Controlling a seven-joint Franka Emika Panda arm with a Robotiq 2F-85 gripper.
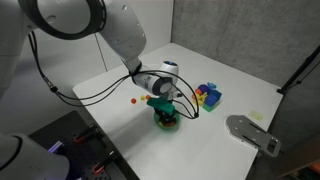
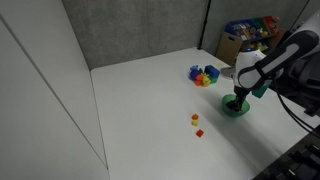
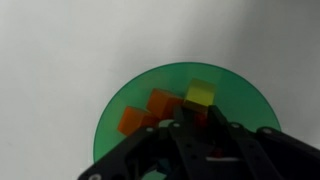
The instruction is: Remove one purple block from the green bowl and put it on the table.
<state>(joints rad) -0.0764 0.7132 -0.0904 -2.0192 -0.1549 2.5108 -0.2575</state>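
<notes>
1. Green bowl (image 3: 125, 92): stands on the table (image 1: 240, 75), directly under the gripper (image 1: 166, 108). Contents in the wrist view: at least 2 orange blocks (image 3: 163, 102), with 1 yellow block (image 3: 200, 93) beside them.
2. Gripper (image 3: 192, 135): sits low over the bowl's mouth. The claw is partly open.
3. Blue, yellow and purple block cluster (image 2: 204, 75): on the table near the bowl.
4. Loose pieces on open tabletop: 3 small blocks, 1 orange (image 2: 195, 119), 1 yellow and 1 red.
5. Grey metal device (image 1: 252, 132): at the table edge.

The green bowl (image 3: 113, 108) holds orange blocks (image 3: 150, 108) and one yellow block (image 3: 200, 93).
</notes>
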